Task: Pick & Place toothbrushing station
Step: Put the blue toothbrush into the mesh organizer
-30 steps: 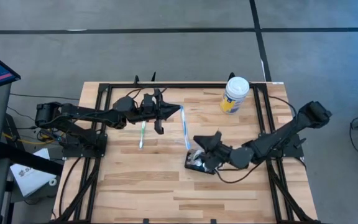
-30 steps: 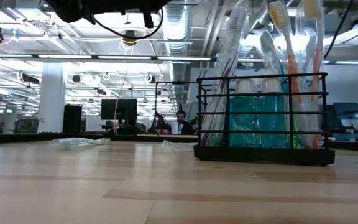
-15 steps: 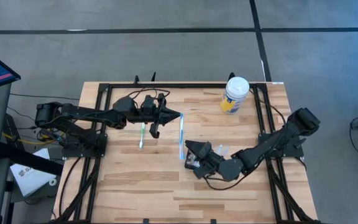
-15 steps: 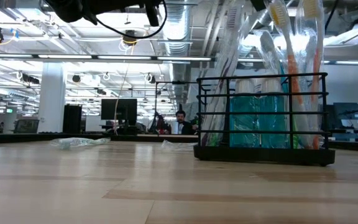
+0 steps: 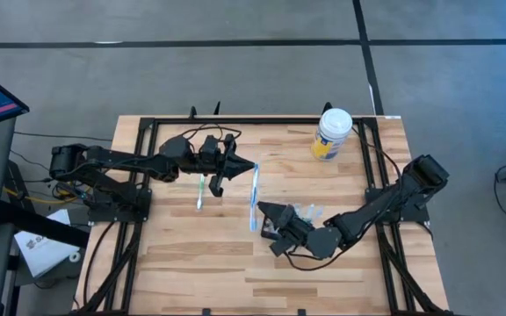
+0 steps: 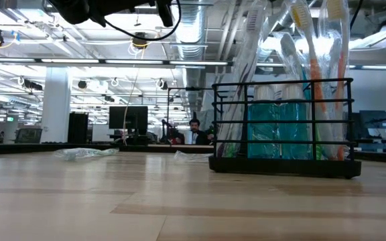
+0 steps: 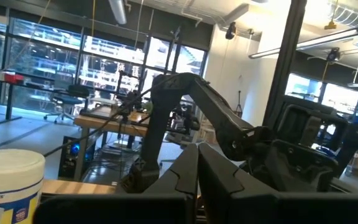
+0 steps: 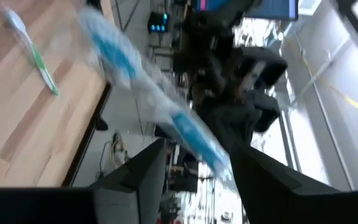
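The right jaws stand released, with a blue brush running up between them. The station sits directly beneath them, mostly hidden from above. Best to back off along the brush's line without snagging its wrapper or nudging the station. The left jaws hang clenched on one end of the blue brush, near a green brush on the tabletop.

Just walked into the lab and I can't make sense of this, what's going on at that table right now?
Two robot arms are working over a wooden table. The right claw is open beside a black toothbrush holder, which already has several wrapped brushes standing in it. A blue wrapped toothbrush sits right at that claw, and whether the claw is touching it is unclear. The left claw is shut and hangs near a green toothbrush lying flat on the wood. A white-lidded tub stands at the far edge.
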`<state>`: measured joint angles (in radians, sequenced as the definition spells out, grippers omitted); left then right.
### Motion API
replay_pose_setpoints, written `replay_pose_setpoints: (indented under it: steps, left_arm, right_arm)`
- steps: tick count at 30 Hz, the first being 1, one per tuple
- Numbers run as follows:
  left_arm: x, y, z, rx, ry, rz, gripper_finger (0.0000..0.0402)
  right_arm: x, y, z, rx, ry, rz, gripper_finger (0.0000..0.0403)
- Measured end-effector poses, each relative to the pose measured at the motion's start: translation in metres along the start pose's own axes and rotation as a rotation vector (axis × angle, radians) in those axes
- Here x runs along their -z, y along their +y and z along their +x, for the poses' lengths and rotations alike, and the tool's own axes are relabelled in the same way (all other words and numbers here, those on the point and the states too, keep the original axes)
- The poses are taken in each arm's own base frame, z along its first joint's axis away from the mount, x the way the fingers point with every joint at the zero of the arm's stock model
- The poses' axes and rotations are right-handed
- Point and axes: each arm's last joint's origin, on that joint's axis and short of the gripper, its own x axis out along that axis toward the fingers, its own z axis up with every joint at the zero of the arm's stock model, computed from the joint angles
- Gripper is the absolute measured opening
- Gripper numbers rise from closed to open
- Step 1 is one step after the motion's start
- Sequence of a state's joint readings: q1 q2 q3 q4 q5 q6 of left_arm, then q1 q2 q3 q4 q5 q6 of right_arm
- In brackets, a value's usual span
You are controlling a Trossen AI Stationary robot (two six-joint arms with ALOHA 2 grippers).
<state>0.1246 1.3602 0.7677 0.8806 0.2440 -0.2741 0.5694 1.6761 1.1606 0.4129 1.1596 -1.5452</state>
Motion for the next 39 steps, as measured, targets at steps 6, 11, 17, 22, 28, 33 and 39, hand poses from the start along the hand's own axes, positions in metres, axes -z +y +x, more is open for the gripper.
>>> replay_pose_setpoints:
  steps: [6, 11, 17, 22, 28, 33, 39]
  left_arm:
    - [0.0, 0.0, 0.0, 0.0, 0.0, -0.004, 0.0]
    - [0.0, 0.0, 0.0, 0.0, 0.0, -0.018, 0.0]
    - [0.0, 0.0, 0.0, 0.0, 0.001, -0.023, 0.0]
    - [0.0, -0.001, 0.0, 0.002, 0.004, -0.024, 0.0]
    - [0.001, -0.002, 0.0, 0.006, 0.008, -0.033, 0.0]
    - [0.002, -0.004, 0.001, 0.01, 0.016, -0.036, 0.0]
    - [0.003, -0.005, 0.001, 0.013, 0.023, -0.036, 0.0]
  right_arm:
    - [0.0, 0.001, 0.003, -0.009, -0.055, -0.025, 0.0146]
    - [0.001, 0.002, 0.008, -0.013, -0.088, -0.038, 0.0134]
    - [0.001, 0.001, 0.012, -0.01, -0.146, -0.091, 0.0135]
    - [0.004, 0.001, 0.018, -0.01, -0.169, -0.098, 0.0136]
    - [0.01, 0.001, 0.028, -0.011, -0.148, -0.132, 0.0132]
    - [0.013, 0.001, 0.034, -0.004, -0.147, -0.171, 0.0132]
    - [0.015, 0.001, 0.037, -0.001, -0.144, -0.232, 0.0132]
